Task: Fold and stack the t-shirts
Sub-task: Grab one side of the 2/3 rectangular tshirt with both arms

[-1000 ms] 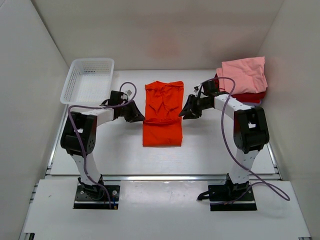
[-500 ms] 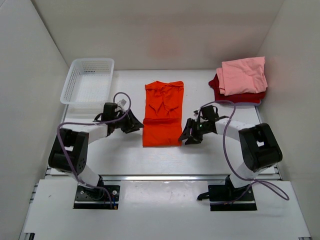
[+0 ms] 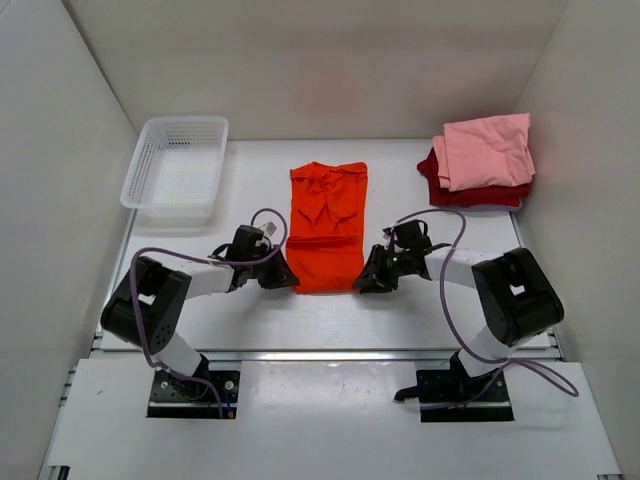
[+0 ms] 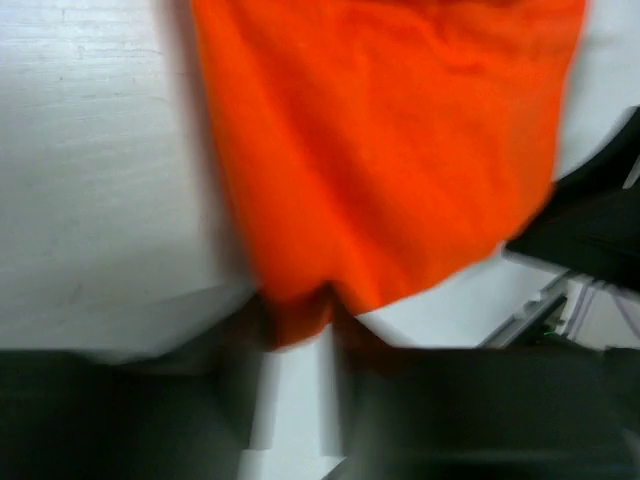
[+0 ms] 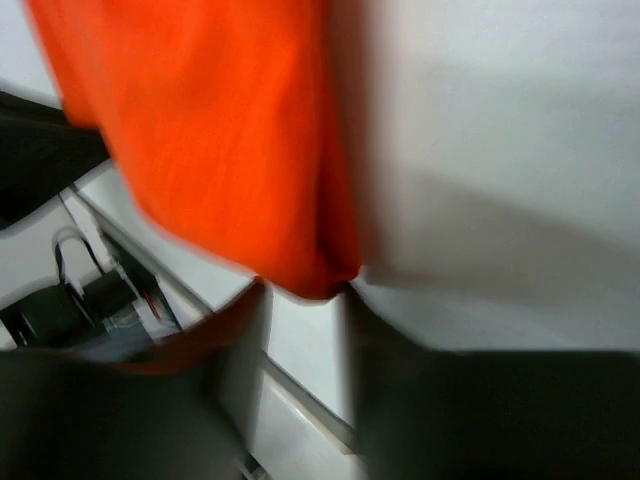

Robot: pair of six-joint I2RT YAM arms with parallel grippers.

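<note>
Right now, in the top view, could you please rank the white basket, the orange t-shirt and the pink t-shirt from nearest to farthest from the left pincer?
1. orange t-shirt: in the middle, its near left corner right at the left pincer.
2. white basket: at the far left.
3. pink t-shirt: far right corner, atop the dark red t-shirt.

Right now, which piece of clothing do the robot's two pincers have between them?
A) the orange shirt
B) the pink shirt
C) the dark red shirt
A: the left pincer and the right pincer are at the two near corners of the orange shirt, while the pink shirt lies on the dark red shirt in the far right corner, away from both.
</note>
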